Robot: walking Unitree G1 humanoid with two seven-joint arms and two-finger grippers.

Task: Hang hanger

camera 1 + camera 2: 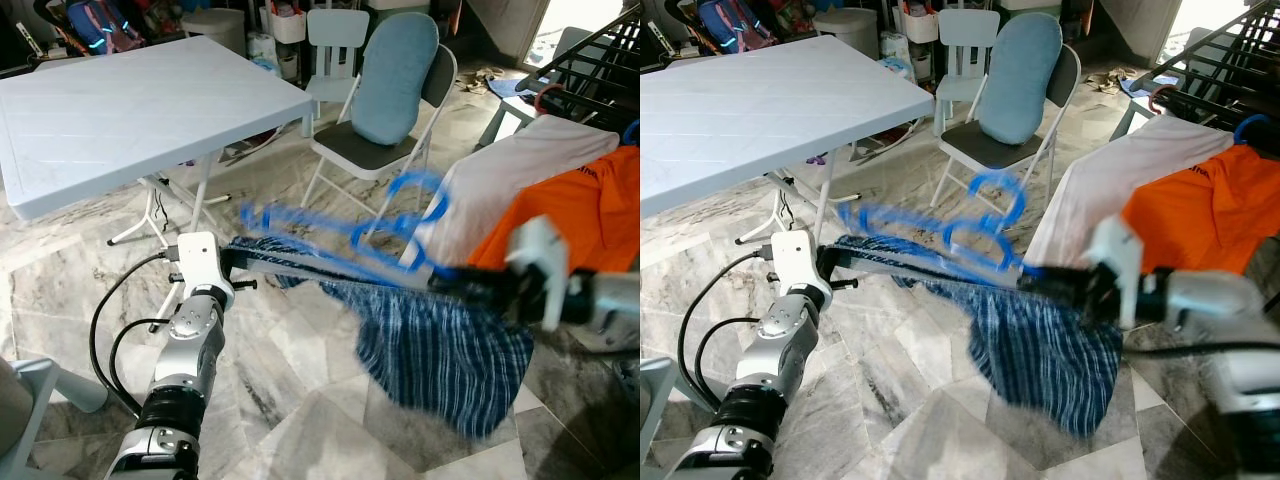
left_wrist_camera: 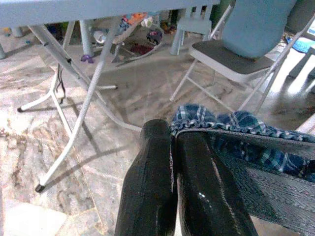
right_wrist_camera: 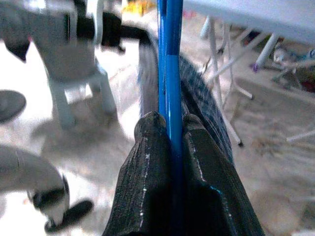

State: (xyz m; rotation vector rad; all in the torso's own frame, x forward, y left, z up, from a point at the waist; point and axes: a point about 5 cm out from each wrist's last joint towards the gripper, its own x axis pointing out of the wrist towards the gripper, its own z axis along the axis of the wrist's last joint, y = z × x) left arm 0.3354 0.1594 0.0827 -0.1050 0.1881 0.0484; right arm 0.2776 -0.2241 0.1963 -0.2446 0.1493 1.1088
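Stretching between two claws, one blue-and-white checked cloth (image 1: 440, 350) is held above the marble floor (image 1: 300, 400). The left claw (image 2: 172, 142) is pinched on the cloth's waistband edge; the right claw (image 3: 170, 123) is clamped on one blurred blue plastic hanger (image 1: 350, 235). Open floor lies below. Farther off, one white plastic table (image 1: 130, 110) stands left, one grey folding chair (image 1: 385, 150) behind, and one black drying rack (image 1: 590, 60) right.

Blue hanger (image 1: 385, 235), navy plaid cloth (image 1: 440, 350), orange shirt (image 1: 590, 215), white table (image 1: 110, 105)
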